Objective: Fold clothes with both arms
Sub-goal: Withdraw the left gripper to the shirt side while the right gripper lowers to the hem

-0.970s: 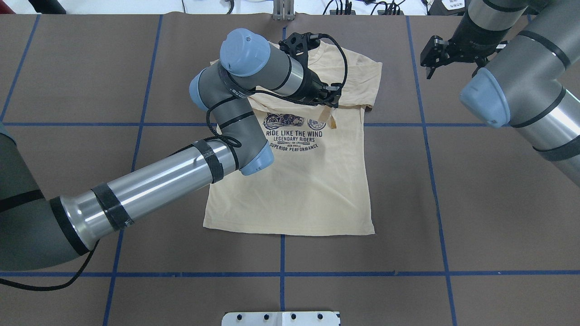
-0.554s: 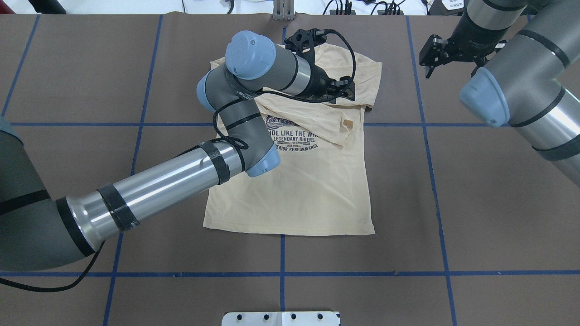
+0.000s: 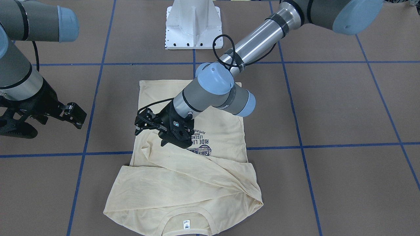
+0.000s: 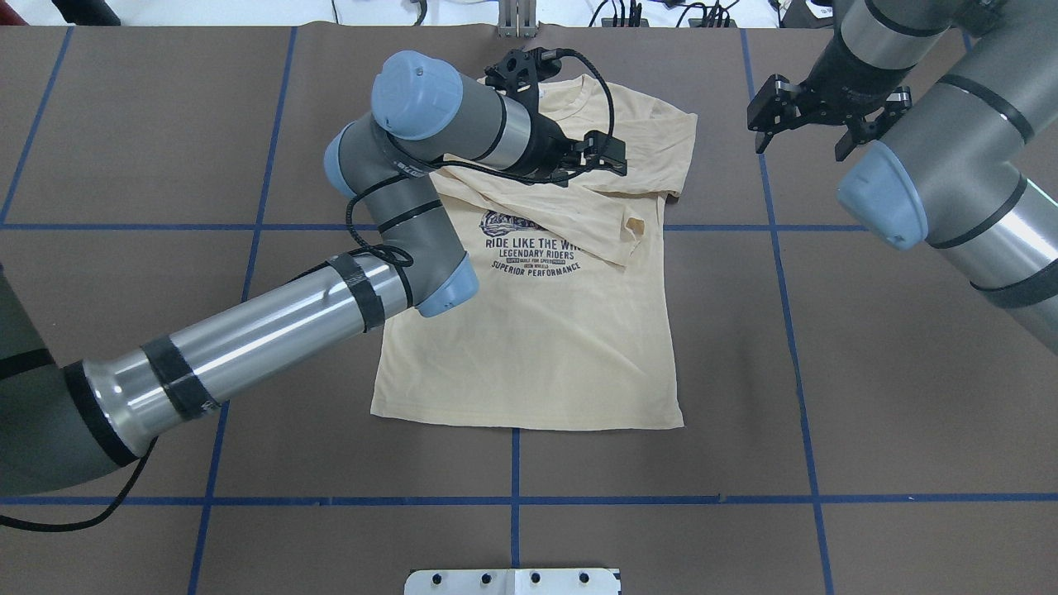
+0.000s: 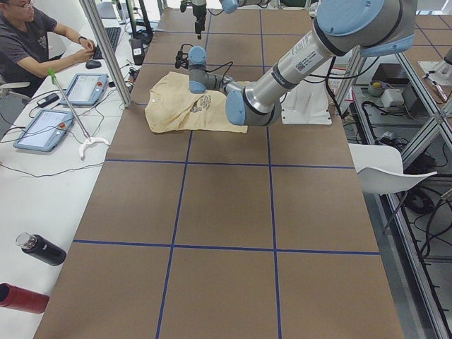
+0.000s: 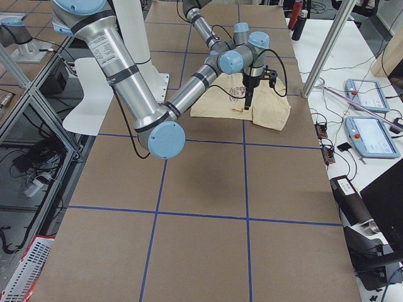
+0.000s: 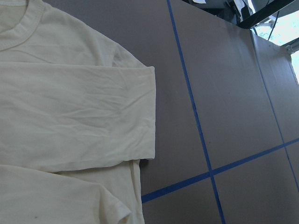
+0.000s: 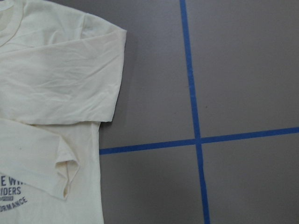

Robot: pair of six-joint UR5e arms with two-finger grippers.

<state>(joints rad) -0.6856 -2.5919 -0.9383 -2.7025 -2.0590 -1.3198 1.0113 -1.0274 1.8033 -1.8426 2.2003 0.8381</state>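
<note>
Left gripper (image 4: 602,154) hangs over the T-shirt's chest just below the collar (image 4: 592,83), its jaws apart and nothing between them. It has let go. The pale cream-yellow T-shirt (image 4: 545,355) lies flat and face up on the brown table (image 4: 868,372), with its hem toward the robot and its neck label (image 3: 186,224) at the far end. Its right sleeve (image 4: 562,211) lies slantwise across the chest. It covers the top of the navy print (image 4: 529,256) and the end of the word WIND, and the cuff (image 4: 633,234) is curled up near the shirt's left side seam.

A second ago that cuff dangled from closed jaws above the print, which then read whole. A little later the sleeve was already down, with the gripper further toward the shirt's left shoulder. Since then the sleeve has not shifted, and the left gripper has drawn back a little toward the shirt's right side. By my reading the first sleeve fold is placed — somewhat crooked, the cuff rumpled — and the opposite sleeve (image 4: 674,149) comes next.

Right gripper (image 4: 798,136) hovers off the shirt, just beyond that opposite sleeve, jaws wide and empty. It has edged nearer the shirt than before. Blue tape lines (image 4: 512,463) run out from under the shirt.
</note>
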